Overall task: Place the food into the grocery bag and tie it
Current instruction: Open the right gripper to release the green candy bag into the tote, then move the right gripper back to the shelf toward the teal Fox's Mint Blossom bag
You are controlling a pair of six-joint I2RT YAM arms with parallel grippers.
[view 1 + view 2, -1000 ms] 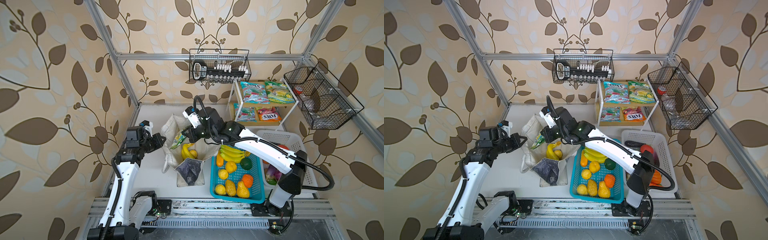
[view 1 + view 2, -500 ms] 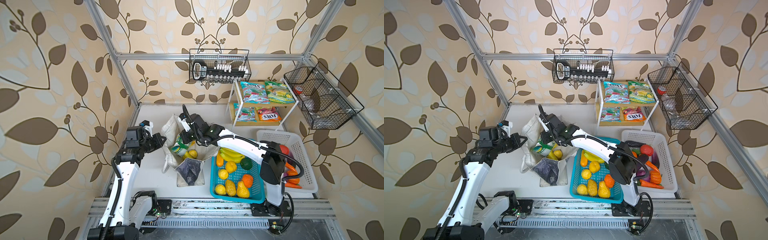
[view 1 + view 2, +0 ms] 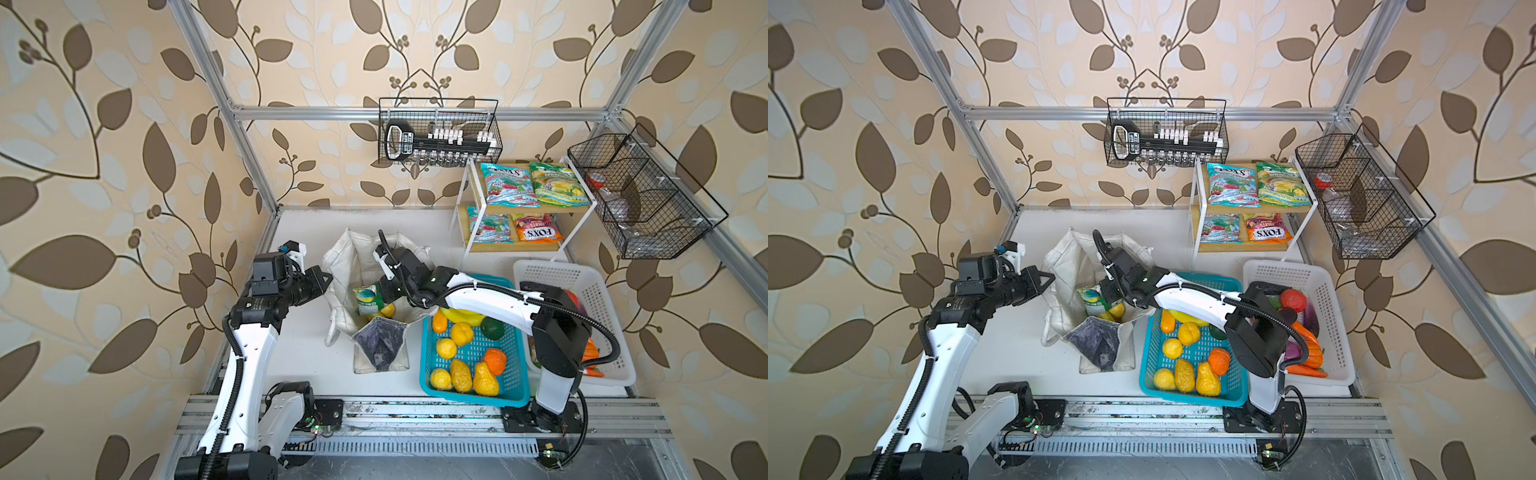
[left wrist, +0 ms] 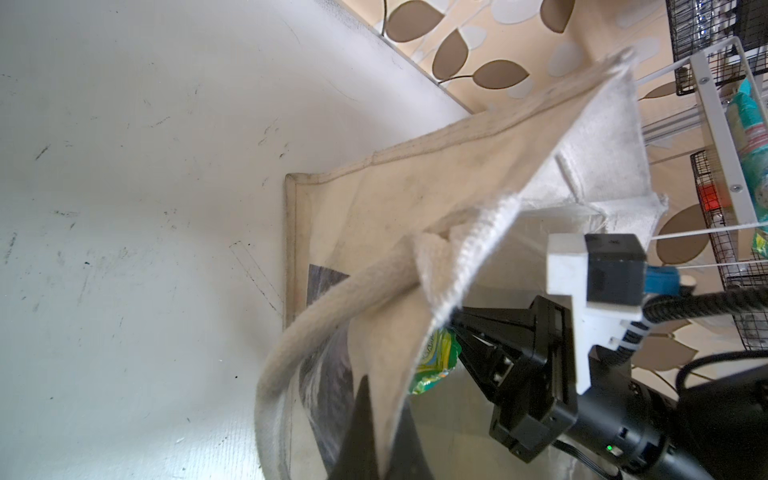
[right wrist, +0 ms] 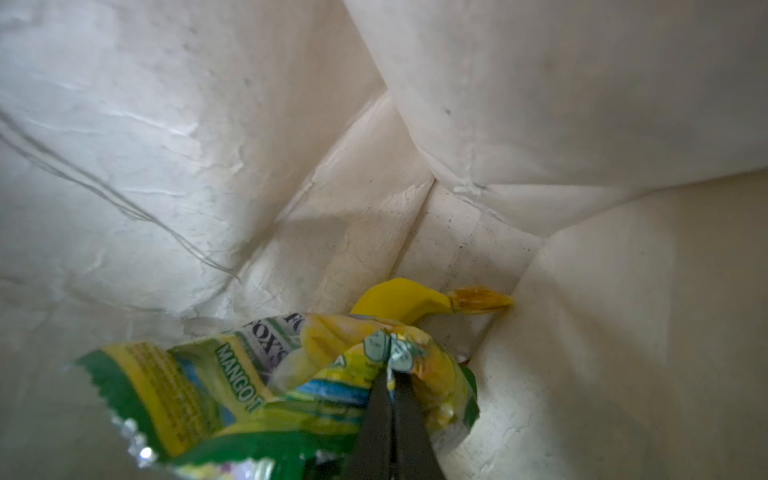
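Packing partway: right gripper [image 5: 390,370] clamps green-yellow snack packet [image 5: 232,395] inside grocery bag [image 3: 341,262], above banana; left gripper [image 3: 323,277] pinches bag rim; release, remaining food, tying left.

The arms [image 3: 249,353] have white shells, black joints, ribbed black cables and a black tapered right gripper [image 5: 388,374]

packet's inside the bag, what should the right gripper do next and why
Probably open the right gripper and let go: it is shut on the snack packet, already deep inside the bag, by the banana, while the left gripper holds the bag's rim open.
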